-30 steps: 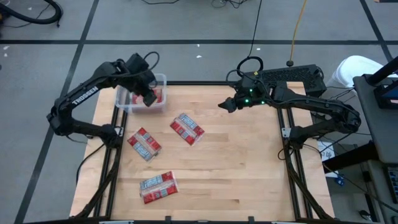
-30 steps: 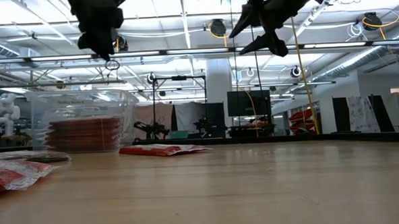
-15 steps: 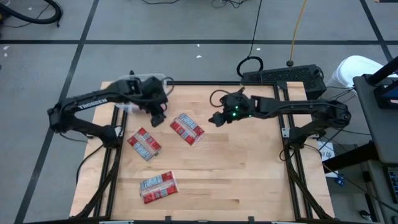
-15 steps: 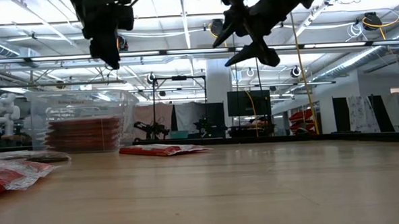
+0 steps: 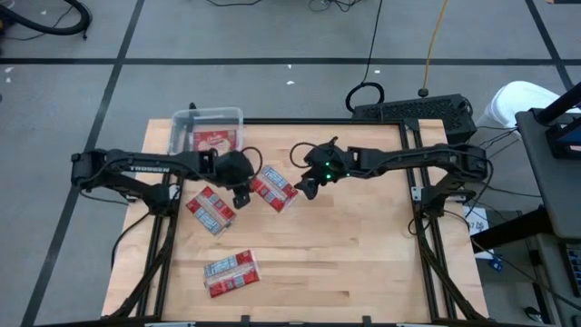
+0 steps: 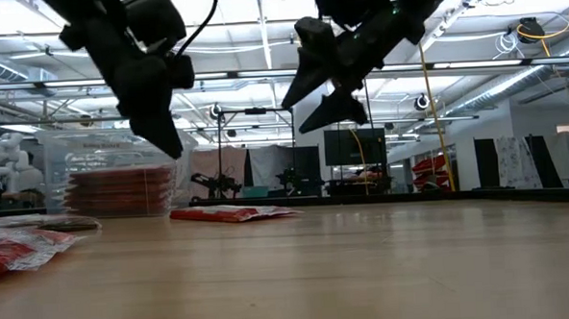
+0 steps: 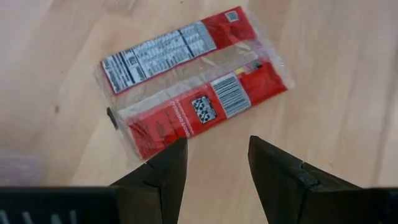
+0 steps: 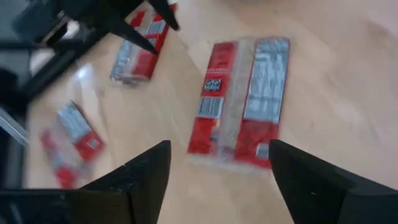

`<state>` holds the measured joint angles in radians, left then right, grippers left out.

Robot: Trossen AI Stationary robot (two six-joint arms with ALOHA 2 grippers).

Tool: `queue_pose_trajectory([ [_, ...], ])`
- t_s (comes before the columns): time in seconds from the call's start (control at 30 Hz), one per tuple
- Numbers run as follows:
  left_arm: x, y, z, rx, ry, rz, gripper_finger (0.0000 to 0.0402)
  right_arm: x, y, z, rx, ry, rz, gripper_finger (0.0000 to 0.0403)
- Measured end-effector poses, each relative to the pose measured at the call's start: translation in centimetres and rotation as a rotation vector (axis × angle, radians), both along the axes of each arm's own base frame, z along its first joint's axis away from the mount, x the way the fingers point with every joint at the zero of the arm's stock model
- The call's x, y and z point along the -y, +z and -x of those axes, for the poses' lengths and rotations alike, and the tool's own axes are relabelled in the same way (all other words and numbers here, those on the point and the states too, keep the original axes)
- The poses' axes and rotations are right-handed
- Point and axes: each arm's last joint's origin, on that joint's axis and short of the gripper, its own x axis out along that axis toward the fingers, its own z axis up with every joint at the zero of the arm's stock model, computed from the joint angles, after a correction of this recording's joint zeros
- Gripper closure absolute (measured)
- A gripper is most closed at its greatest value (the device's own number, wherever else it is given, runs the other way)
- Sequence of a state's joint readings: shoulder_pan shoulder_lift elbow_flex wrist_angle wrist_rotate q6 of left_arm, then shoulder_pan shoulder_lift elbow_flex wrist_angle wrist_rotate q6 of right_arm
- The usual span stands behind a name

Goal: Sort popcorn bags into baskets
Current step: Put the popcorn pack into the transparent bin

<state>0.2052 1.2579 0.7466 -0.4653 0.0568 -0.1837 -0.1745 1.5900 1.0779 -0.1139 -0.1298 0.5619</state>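
The table (image 5: 363, 263) is bare pale wood. At its 11 o'clock corner sits the tub (image 5: 207, 130), clear plastic with rounded corners, holding a stack of bags (image 5: 214, 140) whose red-and-cream face is up; how many are in the stack cannot be told.

Three more bags lie loose on the wood, all with the silvery label panel up and red ends: bag one (image 5: 273, 188) just left of centre, bag two (image 5: 211, 210) towards 9 o'clock, bag three (image 5: 231, 272) towards 7 o'clock.

The left gripper (image 5: 241, 193) hangs just left of bag one, fingers (image 7: 273, 174) parted with nothing between them. The right gripper (image 5: 303, 188) hangs just right of the same bag, jaws spread wide and empty.

A second earlier the left gripper was over the tub and the right one near the table's far edge; both have since swung in to flank bag one, and the right jaws have widened.
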Motion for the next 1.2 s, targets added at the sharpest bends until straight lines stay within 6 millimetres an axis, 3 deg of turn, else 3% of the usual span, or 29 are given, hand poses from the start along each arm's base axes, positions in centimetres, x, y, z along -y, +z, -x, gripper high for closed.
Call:
queue_pose_trajectory([
  [0.23, 1.1, -3.1, 0.8, 0.013, -0.02, -0.083, 0.0226, 0.5, -2.9, -2.4, 0.038, 0.138, 0.225, 0.0122],
  [0.57, 1.4, -5.9, 1.9, 0.054, -0.031, -0.187, 0.0203, 0.1, -7.5, -3.6, -0.054, 0.15, 0.135, 0.013],
  [0.87, 1.6, -8.7, 3.8, 0.061, 0.006, -0.162, 0.0238, 0.1, -8.3, -3.7, -0.089, 0.108, 0.166, 0.013],
  [1.2, 0.9, -8.4, 2.9, 0.162, 0.007, -0.222, 0.0268, 0.1, -8.4, -3.6, -0.093, 0.118, 0.173, 0.013],
])
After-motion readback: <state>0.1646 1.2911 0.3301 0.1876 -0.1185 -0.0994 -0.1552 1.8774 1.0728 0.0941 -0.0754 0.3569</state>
